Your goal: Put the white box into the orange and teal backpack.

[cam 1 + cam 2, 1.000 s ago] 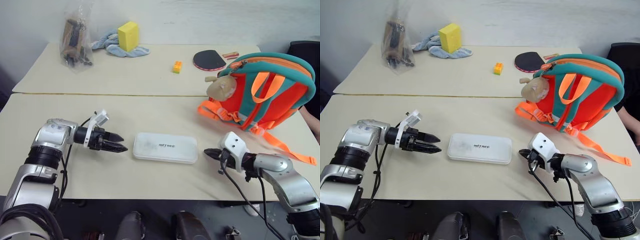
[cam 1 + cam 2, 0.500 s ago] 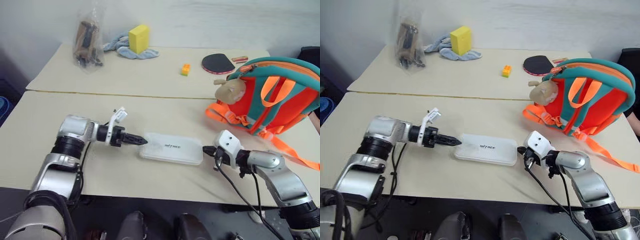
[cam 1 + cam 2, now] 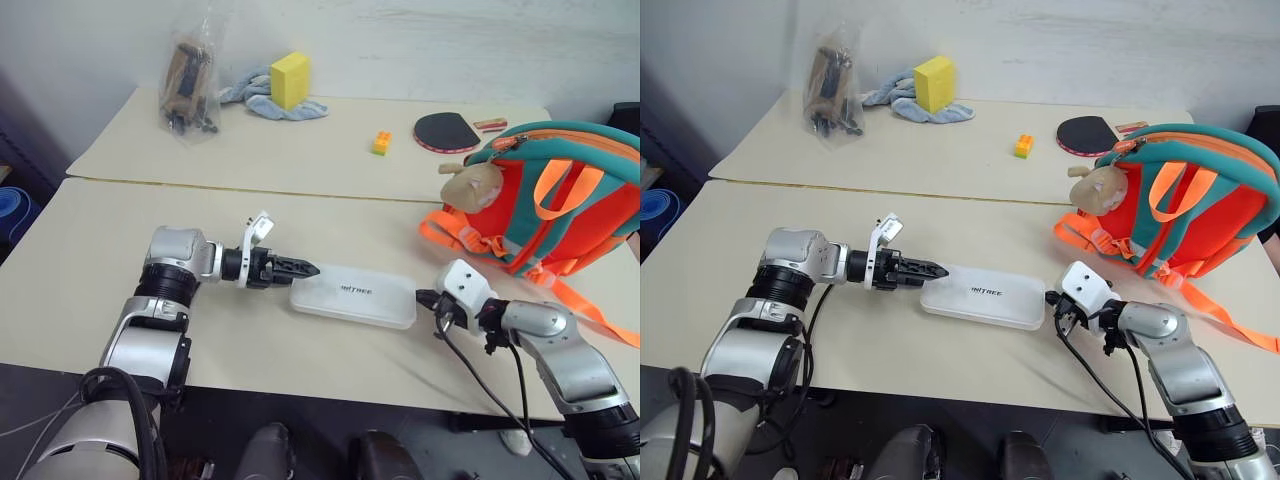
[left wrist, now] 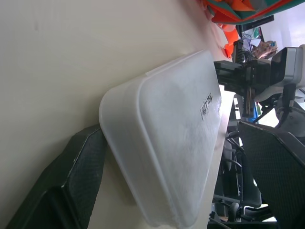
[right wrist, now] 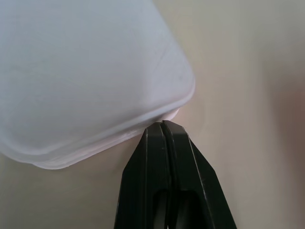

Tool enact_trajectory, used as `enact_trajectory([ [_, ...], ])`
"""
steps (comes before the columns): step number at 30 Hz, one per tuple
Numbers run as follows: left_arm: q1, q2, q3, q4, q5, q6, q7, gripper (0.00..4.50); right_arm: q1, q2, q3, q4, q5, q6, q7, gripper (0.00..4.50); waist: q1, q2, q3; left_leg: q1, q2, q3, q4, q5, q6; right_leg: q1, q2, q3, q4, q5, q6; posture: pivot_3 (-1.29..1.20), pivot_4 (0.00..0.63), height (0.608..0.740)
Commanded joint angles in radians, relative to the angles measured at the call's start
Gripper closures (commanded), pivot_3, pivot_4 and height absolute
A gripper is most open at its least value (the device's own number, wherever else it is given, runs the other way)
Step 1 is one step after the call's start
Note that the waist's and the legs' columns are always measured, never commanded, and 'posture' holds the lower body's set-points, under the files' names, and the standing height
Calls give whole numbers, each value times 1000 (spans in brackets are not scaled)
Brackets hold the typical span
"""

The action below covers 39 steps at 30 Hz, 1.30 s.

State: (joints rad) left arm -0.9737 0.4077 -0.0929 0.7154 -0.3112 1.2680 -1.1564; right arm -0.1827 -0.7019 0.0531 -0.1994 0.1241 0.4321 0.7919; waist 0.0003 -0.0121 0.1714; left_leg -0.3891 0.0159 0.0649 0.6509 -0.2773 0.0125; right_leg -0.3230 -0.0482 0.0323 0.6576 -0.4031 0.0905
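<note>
The white box [image 3: 354, 295] lies flat on the near table, lettering up. My left gripper [image 3: 305, 268] is open at the box's left short end. One of its fingers [image 4: 81, 181] rests against that end of the box [image 4: 167, 143], and the other finger is on the other side of the box. My right gripper [image 3: 422, 296] is shut. Its closed tips [image 5: 162, 125] touch the right end's corner of the box [image 5: 86, 71]. The orange and teal backpack [image 3: 560, 200] stands at the right, behind the right arm, with a tan plush charm [image 3: 472, 182] on its side.
The far table holds a yellow foam block [image 3: 290, 80] on a blue-grey cloth [image 3: 262, 97], a clear bag of dark items [image 3: 190, 80], an orange toy brick [image 3: 381, 143] and a black paddle [image 3: 447, 131]. A seam [image 3: 250, 188] joins the two tables.
The camera view has shifted. My left gripper has swung right and reached the box's left end. The small gap between the box's right end and my right gripper has closed.
</note>
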Motion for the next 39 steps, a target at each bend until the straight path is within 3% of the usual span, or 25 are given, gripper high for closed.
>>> enact_trajectory([
  [1,20,20,-117,-35,0,-12,-71,27,6,12,13,-32,10,-31,12,4500,-4,-1,0,0,0,0,0,0,0,0,0,0,0,0,0,0,150,740],
  [8,-15,180,-232,68,91,-173,-169,27,-2,1,1,-28,13,-35,18,4500,-32,-3,2,0,2,0,-5,3,-5,-2,2,0,-1,-1,-1,0,150,740],
  [15,9,240,-358,-16,114,-189,-262,27,-2,3,4,-39,14,-33,20,4500,-53,-4,4,0,5,0,-7,3,-7,-3,6,0,0,-2,-2,0,150,740],
  [21,13,279,-375,-56,99,-161,-301,27,-7,10,7,-34,14,-36,18,4500,-57,-4,4,0,5,0,-7,3,-7,-4,6,0,-1,-2,-3,0,150,740],
  [31,59,125,-315,-123,24,-11,-204,27,-28,34,29,-43,8,-23,15,4500,-30,-4,4,0,4,-1,-5,2,-5,-3,4,0,0,-2,-3,0,150,740],
  [39,2,-41,-108,0,2,-27,-1,27,-18,29,32,-43,2,-29,20,4500,0,-4,4,-2,-1,-5,-3,2,-2,-1,0,-1,0,-2,-3,0,150,740],
])
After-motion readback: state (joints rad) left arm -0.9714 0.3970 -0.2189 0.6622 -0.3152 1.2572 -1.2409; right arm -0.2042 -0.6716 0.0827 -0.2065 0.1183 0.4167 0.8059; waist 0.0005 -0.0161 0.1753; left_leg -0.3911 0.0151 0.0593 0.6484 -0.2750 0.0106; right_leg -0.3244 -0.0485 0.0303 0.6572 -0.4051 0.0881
